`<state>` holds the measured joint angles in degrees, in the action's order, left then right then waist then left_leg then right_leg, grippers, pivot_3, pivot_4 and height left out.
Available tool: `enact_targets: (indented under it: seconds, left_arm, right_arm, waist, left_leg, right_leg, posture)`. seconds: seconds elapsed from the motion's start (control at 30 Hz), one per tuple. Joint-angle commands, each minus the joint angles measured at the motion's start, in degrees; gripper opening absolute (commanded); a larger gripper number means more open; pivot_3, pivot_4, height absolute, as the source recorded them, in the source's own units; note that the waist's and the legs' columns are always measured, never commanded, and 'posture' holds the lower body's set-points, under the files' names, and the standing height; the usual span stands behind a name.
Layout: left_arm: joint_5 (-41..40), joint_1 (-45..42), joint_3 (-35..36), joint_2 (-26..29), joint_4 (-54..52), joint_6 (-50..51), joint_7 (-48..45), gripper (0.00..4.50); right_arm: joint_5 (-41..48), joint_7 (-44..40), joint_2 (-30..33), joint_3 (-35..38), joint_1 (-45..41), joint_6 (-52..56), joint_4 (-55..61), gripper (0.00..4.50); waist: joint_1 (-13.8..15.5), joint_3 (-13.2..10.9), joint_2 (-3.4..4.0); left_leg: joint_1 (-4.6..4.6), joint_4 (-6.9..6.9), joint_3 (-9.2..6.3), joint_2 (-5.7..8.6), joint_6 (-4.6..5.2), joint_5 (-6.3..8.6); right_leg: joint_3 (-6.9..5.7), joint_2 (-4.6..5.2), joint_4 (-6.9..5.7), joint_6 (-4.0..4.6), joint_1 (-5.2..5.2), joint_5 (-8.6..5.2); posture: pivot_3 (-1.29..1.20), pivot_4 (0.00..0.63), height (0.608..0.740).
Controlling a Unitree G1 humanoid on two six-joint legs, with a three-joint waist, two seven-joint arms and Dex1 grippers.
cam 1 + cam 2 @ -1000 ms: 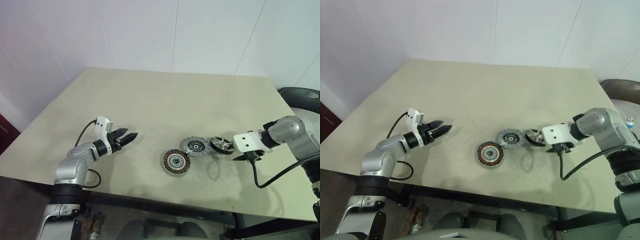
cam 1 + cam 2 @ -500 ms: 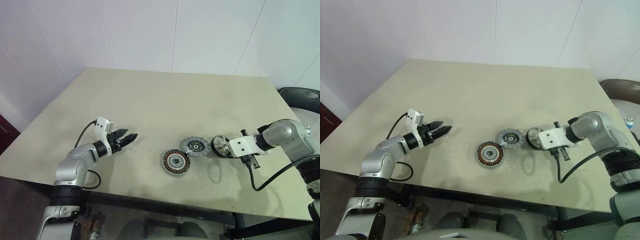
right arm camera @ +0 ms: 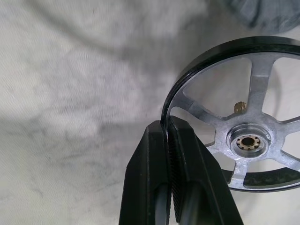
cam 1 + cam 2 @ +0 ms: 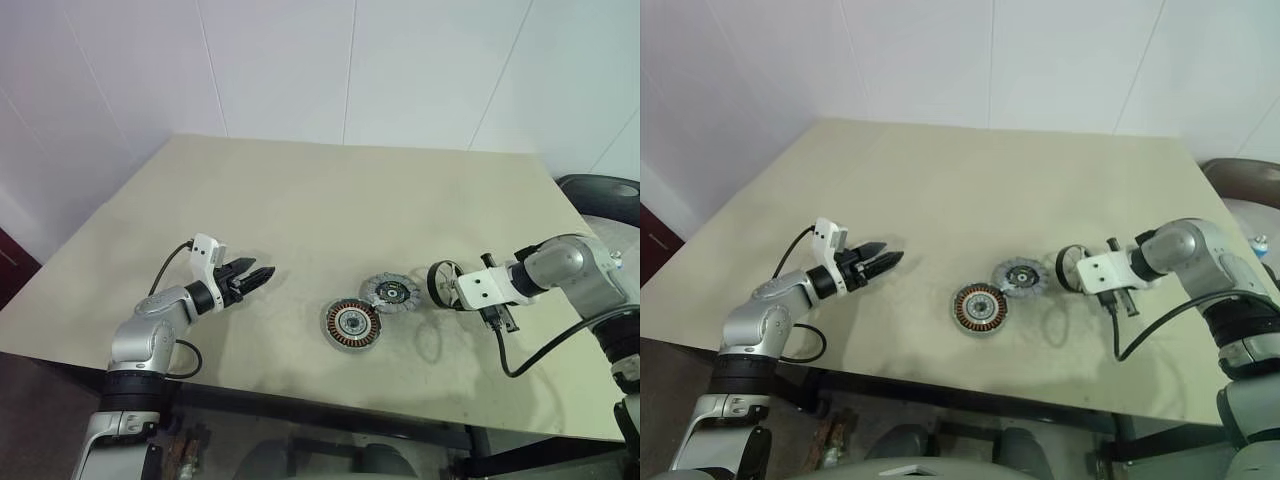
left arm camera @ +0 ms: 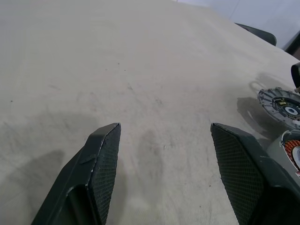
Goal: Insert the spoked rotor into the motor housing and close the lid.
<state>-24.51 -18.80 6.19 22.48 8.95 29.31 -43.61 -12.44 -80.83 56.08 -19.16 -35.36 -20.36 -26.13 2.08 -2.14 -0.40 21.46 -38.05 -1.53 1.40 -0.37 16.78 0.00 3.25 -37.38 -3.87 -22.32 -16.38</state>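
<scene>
The spoked rotor (image 3: 243, 122) is standing on edge above the table (image 4: 330, 200), its black rim pinched between the fingers of the right gripper (image 3: 166, 129), which are pressing nearly together on that thin rim. In the head views the rotor (image 4: 443, 283) is hanging just right of the lid (image 4: 390, 292), which is lying flat on the tabletop. The motor housing (image 4: 352, 324) is sitting touching or just beside the lid, nearer the table's front edge, copper windings facing up. The right arm is reaching in from the right, forearm bending inward and wrist angling steeply down. Well apart on the left, the left gripper (image 4: 258, 273) is hovering low over bare table, pointing toward the parts, its fingers (image 5: 101, 159) spreading wide and holding nothing.
</scene>
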Motion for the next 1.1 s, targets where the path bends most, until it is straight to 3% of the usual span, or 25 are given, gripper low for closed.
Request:
enact_targets:
  seconds: [0.03,0.13,0.4,0.77,1.1]
  left_arm:
    - [-0.67,-1.67,0.65,0.36,-0.28,-1.04,-0.64,3.25]
    - [-0.33,-2.35,0.29,0.51,0.74,-1.27,-1.22,3.25]
    - [0.36,-5.29,-1.17,-0.45,3.86,-2.25,-2.12,3.25]
    - [-0.12,-4.29,-1.58,-0.7,1.95,-1.58,-1.67,3.25]
    - [-0.67,-4.25,-1.34,-0.64,-0.13,-0.56,-0.49,3.25]
  right_arm:
    - [6.93,-5.21,2.09,2.74,-0.78,2.82,13.05,0.04]
    - [14.62,-10.27,2.87,3.4,0.68,9.34,24.6,0.04]
    - [18.14,-11.67,9.28,-4.29,-0.36,1.78,30.6,0.04]
    - [12.96,-11.67,-1.82,-11.04,-6.55,-3.49,22.67,0.04]
    - [10.59,-11.61,-7.36,-14.25,-7.94,-6.78,20.94,0.04]
  waist:
    - [0.02,0.0,0.04]
    - [0.13,0.0,0.03]
    - [0.17,0.01,-0.01]
    - [0.14,0.0,-0.01]
    - [-0.03,0.01,-0.02]
  left_leg:
    - [0.01,0.0,0.0,0.0,0.0,0.0]
    - [0.01,0.01,-0.02,-0.04,0.0,0.0]
    - [0.0,-0.12,-0.02,0.09,0.06,0.03]
    - [-0.01,-0.09,-0.02,-0.05,-0.02,-0.02]
    - [-0.03,-0.09,-0.02,-0.03,-0.02,-0.02]
  right_leg:
    - [0.0,0.0,-0.01,0.0,-0.02,0.0]
    - [-0.01,-0.04,-0.02,-0.02,-0.03,0.01]
    - [-0.02,0.13,0.05,-0.02,0.09,0.01]
    - [-0.01,-0.07,-0.08,-0.06,0.01,0.04]
    - [-0.01,-0.05,-0.09,-0.06,0.01,0.04]
  posture:
    - [0.0,0.0,0.74]
    - [0.0,0.0,0.74]
    - [0.0,0.0,0.74]
    - [0.0,0.0,0.74]
    - [0.0,0.0,0.74]
